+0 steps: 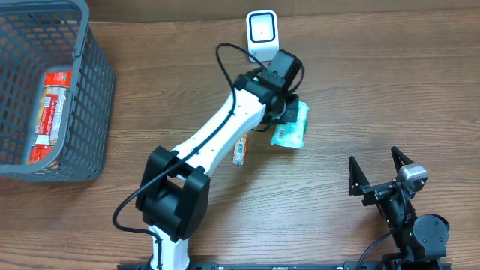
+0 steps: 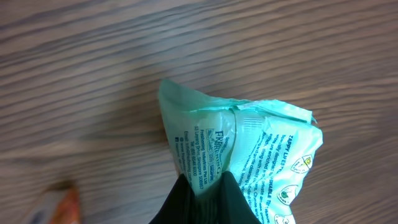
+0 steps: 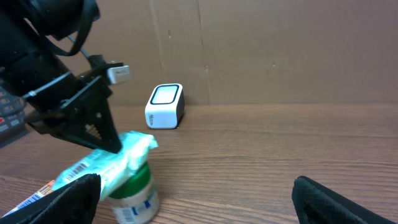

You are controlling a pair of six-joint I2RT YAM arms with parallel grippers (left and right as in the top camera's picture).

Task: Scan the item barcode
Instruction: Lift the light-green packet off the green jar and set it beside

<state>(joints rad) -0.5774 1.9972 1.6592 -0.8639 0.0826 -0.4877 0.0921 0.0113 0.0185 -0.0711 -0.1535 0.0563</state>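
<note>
Black right gripper [image 1: 373,159] sits near right, jaws spread wide and empty. Farther in, mid-table, the left gripper [image 2: 204,190] is pinched tight on the green packet [image 2: 249,143]. It looks light, soft, crinkly and probably slippery, so the sealed edge is the best hold. Scanner [image 1: 261,31] stands just beyond.

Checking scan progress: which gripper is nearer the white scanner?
Left. The left gripper, shut on the green packet, is just beside the scanner; the right gripper is open, far off.
</note>
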